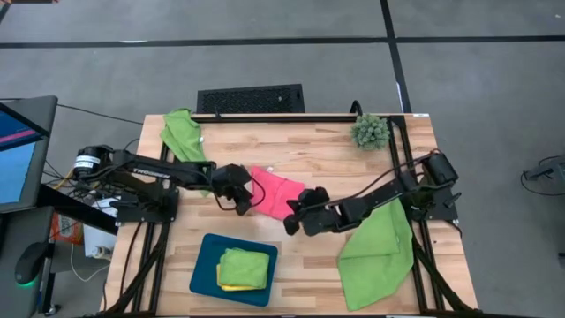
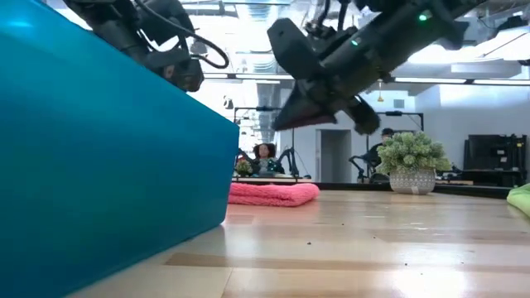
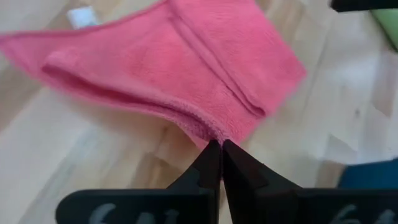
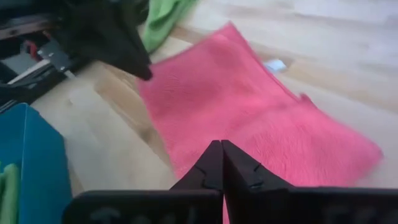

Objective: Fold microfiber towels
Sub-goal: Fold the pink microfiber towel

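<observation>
With the pink towel (image 1: pixel 275 193) folded flat at frame centre on the table (image 1: pixel 318 155), my left gripper (image 1: pixel 243 200) holds its edge and my right gripper (image 1: pixel 291 219) hovers beside it, pressed together, empty. Next: probably fold it over on the table.

The room is bright, and the light comes from long lamps on the ceiling (image 2: pixel 248 62) in the low view. They shine white and make glare on the wooden table (image 2: pixel 373 240). From above, the arms drop soft, pale shadows on the wood. Close to the low camera, the blue tray (image 2: pixel 99 157) looks big and fuzzy. In both wrist views the pink towel (image 3: pixel 180 68) is blurry, most of all at its edges.
</observation>
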`<state>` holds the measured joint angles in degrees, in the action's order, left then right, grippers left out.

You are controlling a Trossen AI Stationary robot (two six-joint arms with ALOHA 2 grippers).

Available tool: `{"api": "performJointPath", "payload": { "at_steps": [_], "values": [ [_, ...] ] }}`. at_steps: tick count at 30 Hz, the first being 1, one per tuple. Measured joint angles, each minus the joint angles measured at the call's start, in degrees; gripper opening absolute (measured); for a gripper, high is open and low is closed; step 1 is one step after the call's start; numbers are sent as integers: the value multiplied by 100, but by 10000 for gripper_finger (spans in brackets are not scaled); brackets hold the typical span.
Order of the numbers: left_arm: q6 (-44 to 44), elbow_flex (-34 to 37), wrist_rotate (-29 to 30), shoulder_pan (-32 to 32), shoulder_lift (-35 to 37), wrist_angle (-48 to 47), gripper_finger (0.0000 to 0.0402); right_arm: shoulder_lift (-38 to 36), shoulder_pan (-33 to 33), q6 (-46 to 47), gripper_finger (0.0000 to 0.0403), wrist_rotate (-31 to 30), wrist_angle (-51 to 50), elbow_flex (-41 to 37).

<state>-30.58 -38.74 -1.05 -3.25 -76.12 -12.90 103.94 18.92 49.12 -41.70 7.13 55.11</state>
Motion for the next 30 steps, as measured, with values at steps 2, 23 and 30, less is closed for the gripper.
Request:
{"api": "performJointPath", "payload": {
  "at_steps": [2,23,30],
  "values": [
    [-37,0,51,119,0,101,0,-2,75,341,23,-49,-182,0],
    [722,-2268,-169,664,-2336,144,0,35,817,2322,23,-208,-1704,1],
    [702,-2531,-161,735,-2841,189,0,37,1118,2502,21,-253,-1823,2]
  ]
}}
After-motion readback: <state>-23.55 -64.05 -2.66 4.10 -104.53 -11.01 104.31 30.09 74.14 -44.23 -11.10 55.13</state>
